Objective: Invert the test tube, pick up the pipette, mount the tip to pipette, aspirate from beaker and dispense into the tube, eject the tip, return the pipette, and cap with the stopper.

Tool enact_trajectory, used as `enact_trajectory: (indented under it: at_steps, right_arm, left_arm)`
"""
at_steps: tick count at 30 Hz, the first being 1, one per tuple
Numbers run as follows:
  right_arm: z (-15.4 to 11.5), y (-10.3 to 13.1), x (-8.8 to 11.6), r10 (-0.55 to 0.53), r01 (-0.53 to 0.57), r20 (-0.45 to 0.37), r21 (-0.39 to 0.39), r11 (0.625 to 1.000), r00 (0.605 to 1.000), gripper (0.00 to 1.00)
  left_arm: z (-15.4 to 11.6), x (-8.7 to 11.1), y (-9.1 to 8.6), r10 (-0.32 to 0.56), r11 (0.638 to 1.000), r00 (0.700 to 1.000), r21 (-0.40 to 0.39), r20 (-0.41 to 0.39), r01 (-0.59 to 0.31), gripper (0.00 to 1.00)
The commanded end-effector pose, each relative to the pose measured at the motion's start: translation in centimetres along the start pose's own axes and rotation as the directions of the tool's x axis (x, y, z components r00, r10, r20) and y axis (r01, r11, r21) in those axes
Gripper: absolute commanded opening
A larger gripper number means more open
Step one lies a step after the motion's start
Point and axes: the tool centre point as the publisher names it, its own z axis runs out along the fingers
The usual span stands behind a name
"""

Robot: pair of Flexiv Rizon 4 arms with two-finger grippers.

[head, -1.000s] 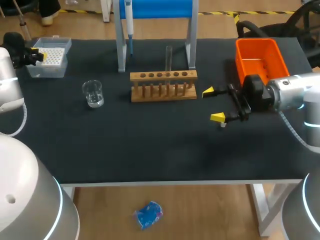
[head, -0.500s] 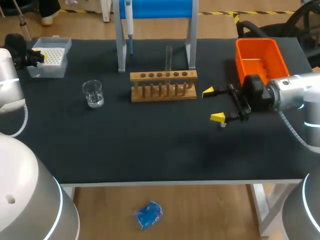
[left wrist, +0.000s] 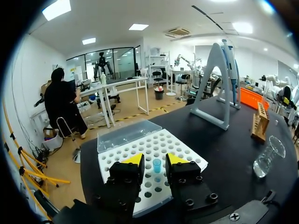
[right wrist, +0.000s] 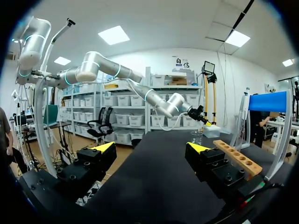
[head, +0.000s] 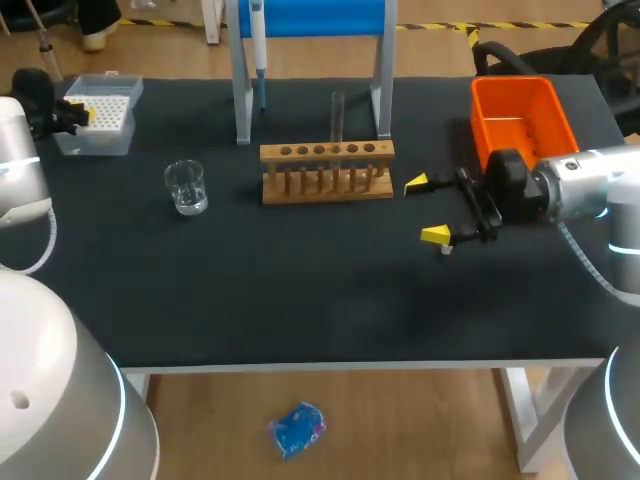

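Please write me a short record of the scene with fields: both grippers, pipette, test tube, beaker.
left gripper: over the tip box, fingers partly open
right gripper: right of the rack, by the orange bin, fingers open
pipette: hanging on the blue stand
test tube: upright in the rack
beaker: on the table, left of the rack

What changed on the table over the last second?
The left gripper closed its fingers partway over the tip box. Nothing was taken hold of or let go. The right gripper, test tube, rack, beaker and pipette stayed where they were.
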Motion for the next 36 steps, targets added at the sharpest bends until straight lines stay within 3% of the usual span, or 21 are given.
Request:
enact_trajectory:
  at_steps: [1, 11, 19, 25, 28, 36]
  right_arm:
    - [-0.01, -0.03, 0.04, -0.001, 0.001, 0.001, 0.000, 1.000, 1.000, 1.00]
    - [-0.01, -0.03, 0.04, -0.001, 0.001, 0.001, 0.000, 1.000, 1.000, 1.00]
    - [-0.01, -0.03, 0.04, -0.001, 0.001, 0.001, 0.000, 1.000, 1.000, 1.00]
    - [-0.01, -0.03, 0.04, -0.001, 0.001, 0.001, 0.000, 1.000, 1.000, 1.00]
    - [-0.01, -0.03, 0.04, -0.001, 0.001, 0.001, 0.000, 1.000, 1.000, 1.00]
    - [-0.01, -0.03, 0.04, -0.001, 0.001, 0.001, 0.000, 1.000, 1.000, 1.00]
  left_arm:
    - [0.24, -0.23, 0.11, 0.001, 1.000, 1.000, 0.000, -0.005, -0.001, 0.22]
    - [0.36, -0.28, 0.26, -0.004, 1.000, 1.000, -0.002, -0.009, 0.004, 0.09]
    - [0.56, -0.22, 0.16, 0.000, 1.000, 1.000, 0.002, -0.015, 0.000, 0.13]
    - [0.58, -0.18, 0.18, 0.001, 1.000, 1.000, -0.001, -0.016, -0.001, 0.08]
    - [0.57, -0.17, 0.28, 0.001, 1.000, 1.000, -0.004, -0.016, -0.001, 0.00]
    - [0.59, -0.16, 0.39, 0.000, 1.000, 1.000, -0.008, -0.019, 0.000, 0.00]
